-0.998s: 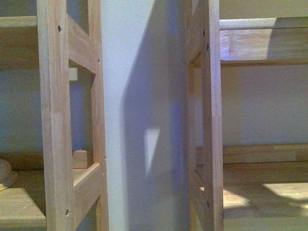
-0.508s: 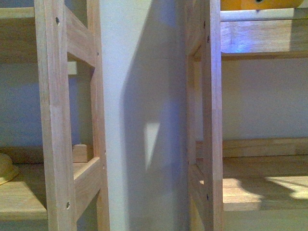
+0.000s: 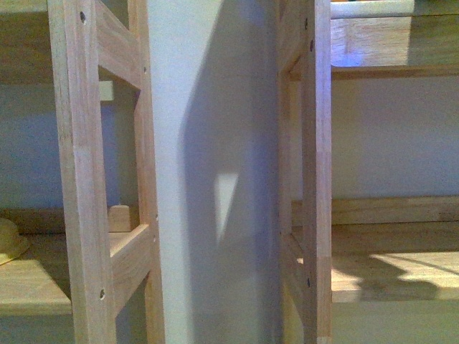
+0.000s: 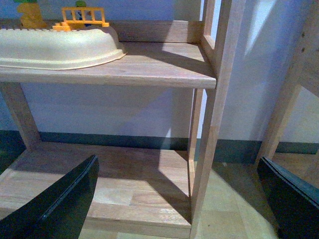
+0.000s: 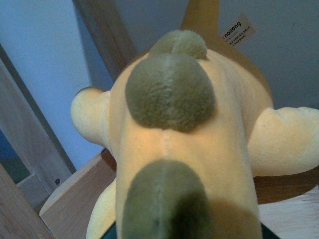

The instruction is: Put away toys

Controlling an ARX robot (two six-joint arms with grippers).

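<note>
Orange-yellow plush animal (image 5: 199,149) with olive-brown nubs (image 5: 170,92) and a tan tag printed in black. Pale wooden shelves (image 4: 149,69), a cream tray (image 4: 55,47), an orange toy fence (image 4: 82,17), white wall (image 3: 208,143).

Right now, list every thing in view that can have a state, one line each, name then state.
plush animal: fills the right wrist view, its tag showing; whether it is gripped cannot be told.
left gripper: open, fingers wide apart, nothing between them.
right gripper: fingertips just in view, on either side of the plush animal.
cream tray: resting flat on the upper shelf.
orange toy fence: upright on top of the tray.
</note>
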